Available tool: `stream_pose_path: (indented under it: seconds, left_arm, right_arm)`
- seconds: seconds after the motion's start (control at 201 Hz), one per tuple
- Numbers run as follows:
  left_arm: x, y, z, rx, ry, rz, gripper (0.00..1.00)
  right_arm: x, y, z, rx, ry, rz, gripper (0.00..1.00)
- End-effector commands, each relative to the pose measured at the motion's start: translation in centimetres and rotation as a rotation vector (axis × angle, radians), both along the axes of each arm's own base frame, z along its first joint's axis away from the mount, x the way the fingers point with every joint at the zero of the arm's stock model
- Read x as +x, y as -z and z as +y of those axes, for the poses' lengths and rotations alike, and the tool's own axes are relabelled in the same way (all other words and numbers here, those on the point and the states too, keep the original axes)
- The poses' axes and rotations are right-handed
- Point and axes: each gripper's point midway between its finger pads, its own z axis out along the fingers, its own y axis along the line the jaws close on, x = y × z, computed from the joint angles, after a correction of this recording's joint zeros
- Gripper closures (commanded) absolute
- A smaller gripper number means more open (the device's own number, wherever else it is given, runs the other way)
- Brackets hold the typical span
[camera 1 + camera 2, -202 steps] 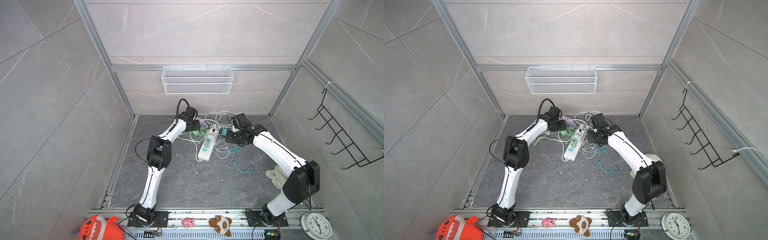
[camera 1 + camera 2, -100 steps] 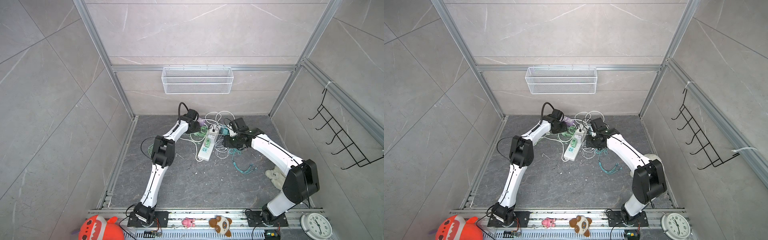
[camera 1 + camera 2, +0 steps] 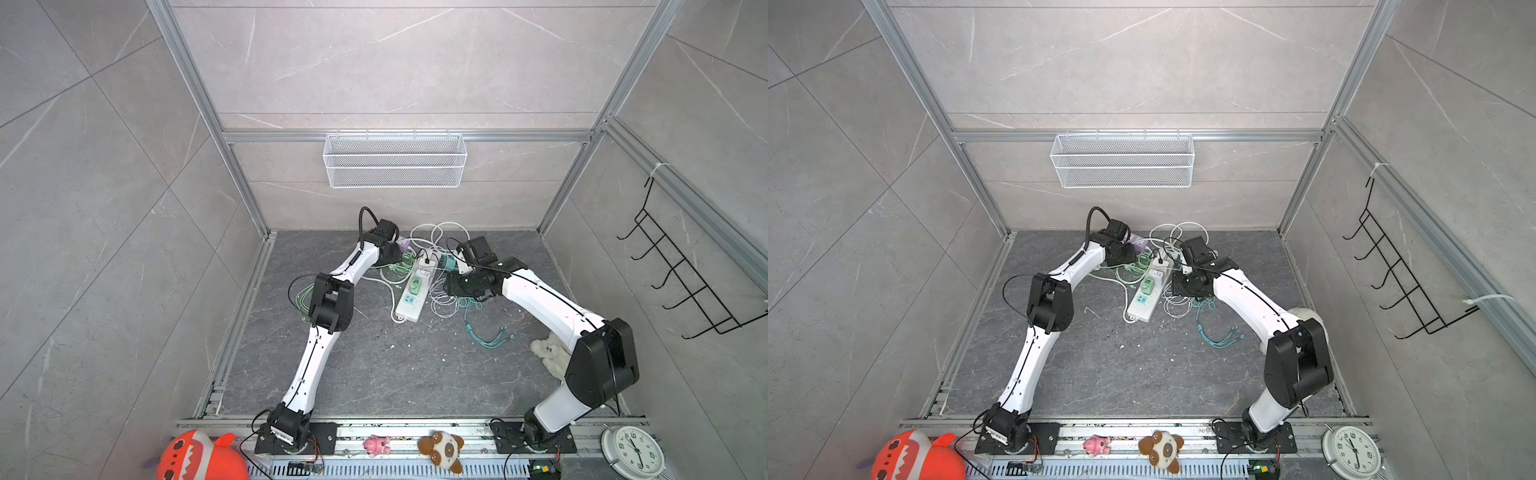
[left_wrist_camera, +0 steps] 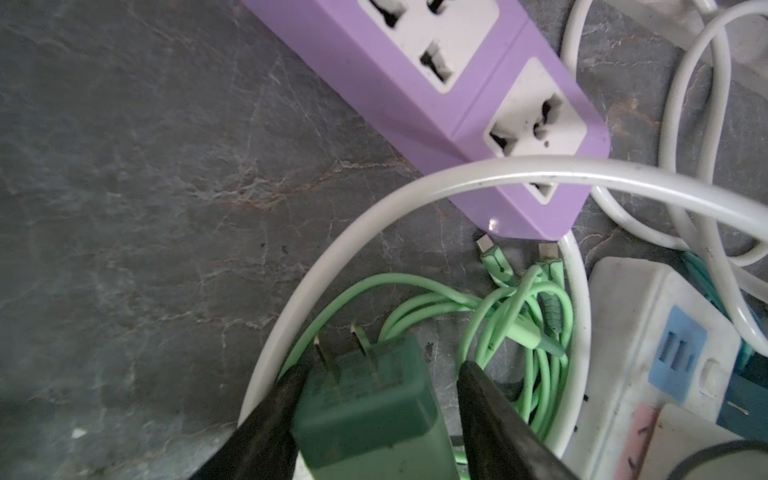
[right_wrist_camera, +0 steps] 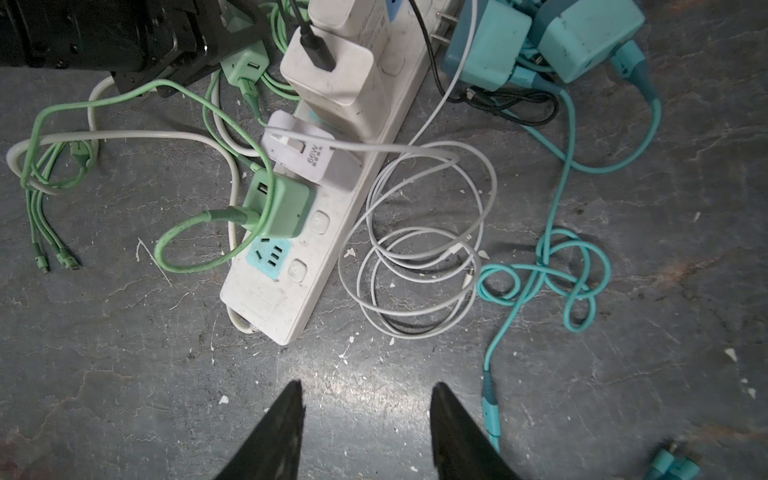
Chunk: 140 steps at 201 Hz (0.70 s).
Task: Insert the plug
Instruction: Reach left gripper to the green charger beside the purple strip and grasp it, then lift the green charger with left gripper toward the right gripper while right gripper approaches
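Observation:
A dark green plug with two flat prongs sits between the fingers of my left gripper. One finger touches its side and a gap shows at the other, so the gripper is open. A purple power strip with free sockets lies just past the prongs, and it also shows in a top view. The white power strip carries a light green plug and two white chargers, with one blue socket free at each end. My right gripper hangs open over bare floor beside this strip.
Loops of white cable, teal cable and light green cable lie around the strips. Two teal adapters sit at the white strip's far end. A white plush lies by the right arm. A wire basket hangs on the back wall.
My left gripper's fingers have narrowed around the green plug. The right gripper has drawn back a little toward the front, along the white strip's side.

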Motion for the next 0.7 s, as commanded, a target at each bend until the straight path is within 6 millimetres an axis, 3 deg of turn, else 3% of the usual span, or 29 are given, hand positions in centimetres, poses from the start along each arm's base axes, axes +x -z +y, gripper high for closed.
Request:
stream_pose_path:
  seconds: [0.0,0.129,0.234,0.443,0.458,0.483,0.602,0.692]
  left_arm:
    - [-0.1,0.4,0.3,0.002,-0.017,0.025,0.47]
    - [0.0,-0.9,0.1,-0.023,-0.022,-0.006,0.57]
    - [0.4,-3.7,0.0,-0.050,-0.022,-0.062,0.62]
    - [0.7,-13.0,0.7,-0.095,-0.024,-0.251,0.64]
    - [0.7,-13.0,0.8,-0.094,-0.024,-0.254,0.64]
    - [0.4,-15.9,1.1,-0.110,-0.026,-0.303,0.64]
    - [-0.9,-21.5,2.4,-0.138,-0.013,-0.412,0.65]
    - [-2.6,-24.6,3.3,-0.124,0.022,-0.465,0.65]
  right_arm:
    - [0.2,0.5,-0.2,-0.003,-0.015,-0.004,0.48]
    - [0.4,0.4,-0.5,0.000,-0.006,-0.010,0.48]
    - [0.6,0.1,-0.3,0.013,-0.014,-0.018,0.48]
    - [0.9,-2.2,1.0,0.079,-0.059,-0.055,0.49]
    - [0.9,-2.5,1.1,0.086,-0.066,-0.059,0.49]
    - [0.9,-3.0,1.4,0.101,-0.079,-0.068,0.49]
    - [0.9,-5.4,3.0,0.183,-0.140,-0.114,0.49]
    - [0.8,-7.2,4.3,0.266,-0.188,-0.154,0.49]
